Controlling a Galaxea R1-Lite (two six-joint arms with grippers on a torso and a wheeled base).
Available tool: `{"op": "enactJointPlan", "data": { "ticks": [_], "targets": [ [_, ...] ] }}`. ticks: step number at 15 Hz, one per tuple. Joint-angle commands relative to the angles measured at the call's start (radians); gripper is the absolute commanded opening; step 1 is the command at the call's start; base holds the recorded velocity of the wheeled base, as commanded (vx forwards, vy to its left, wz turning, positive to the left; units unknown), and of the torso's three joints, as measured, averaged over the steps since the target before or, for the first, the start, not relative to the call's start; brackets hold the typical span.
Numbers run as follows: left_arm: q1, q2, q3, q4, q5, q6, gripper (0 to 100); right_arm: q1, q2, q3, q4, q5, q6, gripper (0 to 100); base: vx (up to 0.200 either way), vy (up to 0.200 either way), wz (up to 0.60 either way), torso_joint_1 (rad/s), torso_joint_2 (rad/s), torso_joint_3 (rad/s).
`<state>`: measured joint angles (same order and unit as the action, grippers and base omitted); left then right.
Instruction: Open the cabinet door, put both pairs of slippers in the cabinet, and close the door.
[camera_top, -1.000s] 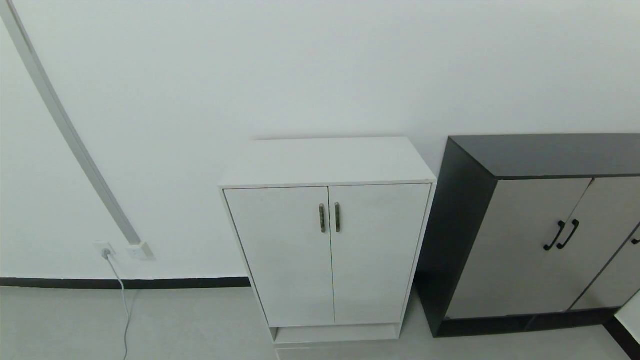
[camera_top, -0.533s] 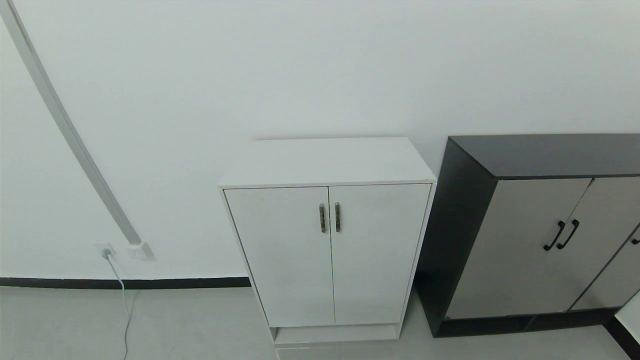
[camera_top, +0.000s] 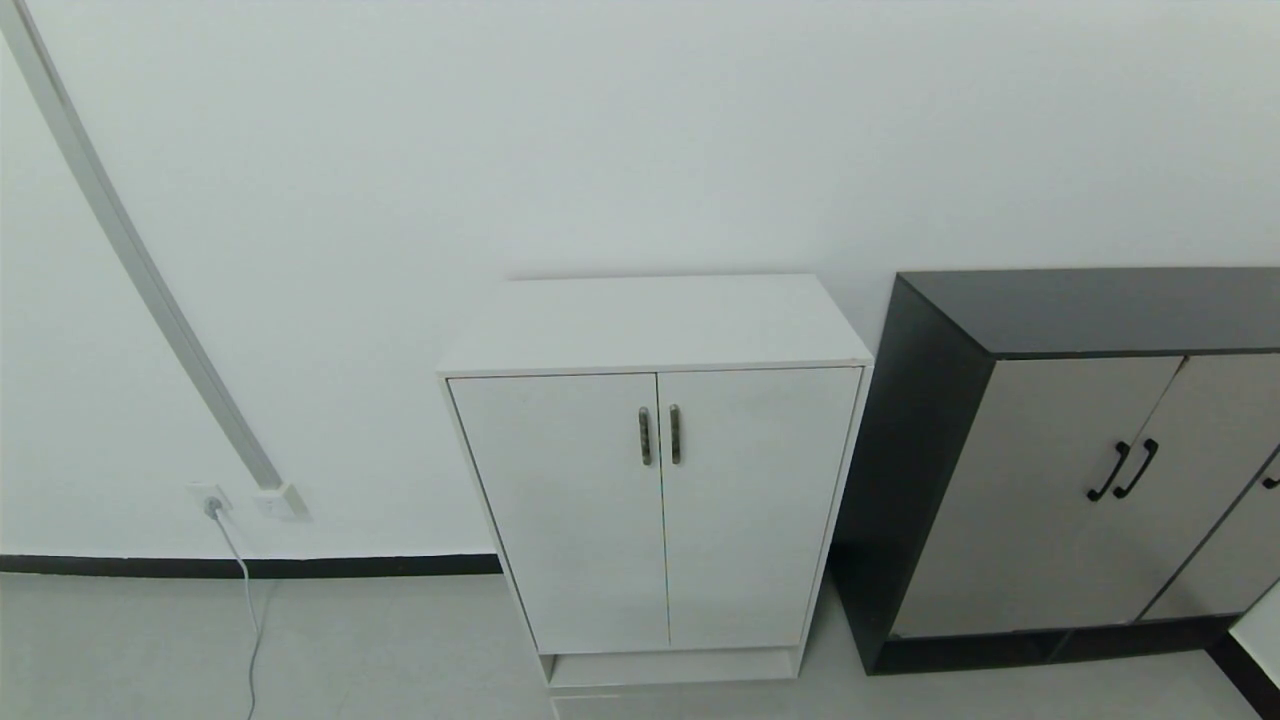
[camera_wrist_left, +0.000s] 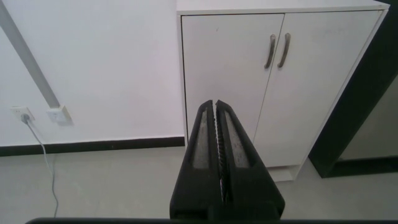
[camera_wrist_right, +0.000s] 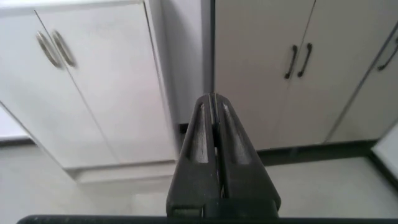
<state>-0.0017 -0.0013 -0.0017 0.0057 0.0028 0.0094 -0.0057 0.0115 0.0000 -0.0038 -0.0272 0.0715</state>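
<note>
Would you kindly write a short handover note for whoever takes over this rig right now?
Left pincer: shut, empty, held in the air facing the white cabinet.
Right pincer: shut, empty, in the air, aimed between the white cabinet and the dark cabinet beside it.
White cabinet: both doors shut, handles side by side at the middle seam, untouched.
Done: nothing yet.
Left: open a door, put both pairs of slippers inside, close the door.
</note>
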Motion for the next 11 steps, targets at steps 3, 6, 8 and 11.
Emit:
{"op": "enactJointPlan", "data": {
  "ticks": [3,6,8,11],
  "targets": [
    [0.000,0.001,0.000,0.000,0.000,0.000,0,0.003,-0.010,0.000,-0.002,-0.016,0.005,0,0.000,0.000,0.00,0.000,0.00,0.000],
    [0.000,0.001,0.000,0.000,0.000,0.000,0,0.003,-0.010,0.000,-0.002,-0.011,0.002,0,0.000,0.000,0.00,0.000,0.00,0.000],
    [0.000,0.001,0.002,0.000,0.000,0.000,0,0.003,-0.010,0.000,-0.002,-0.011,0.002,0,0.000,0.000,0.00,0.000,0.00,0.000],
    [0.000,0.001,0.000,0.000,0.000,0.001,0,0.003,-0.010,0.000,-0.001,-0.010,-0.002,0,0.000,0.000,0.00,0.000,0.00,0.000]
  ]
}}
